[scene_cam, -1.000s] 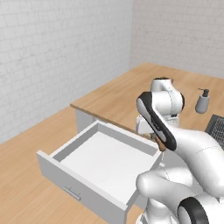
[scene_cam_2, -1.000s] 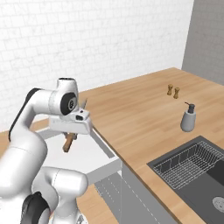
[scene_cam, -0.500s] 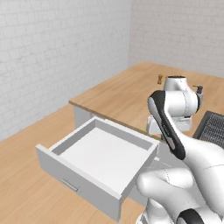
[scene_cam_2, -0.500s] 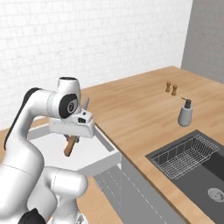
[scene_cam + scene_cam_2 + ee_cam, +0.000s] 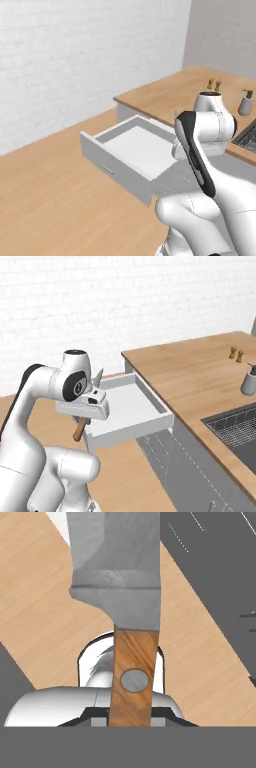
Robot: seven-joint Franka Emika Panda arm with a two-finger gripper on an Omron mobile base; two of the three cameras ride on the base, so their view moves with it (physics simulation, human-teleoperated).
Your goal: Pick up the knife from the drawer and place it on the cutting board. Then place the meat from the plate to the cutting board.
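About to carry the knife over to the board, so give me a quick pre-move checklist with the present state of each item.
1. Hand shut on the slim knife with silver blade and light brown wooden handle: ok.
2. Knife lifted out of the wide white box drawer: ok, it hangs at the hand, handle down, in the right base view.
3. Drawer left open with nothing seen inside: ok.
4. Cutting board located: cannot tell.
5. Wooden counter near the drawer free of obstacles: ok; the grey soap bottle and two small brown shakers stand far along.
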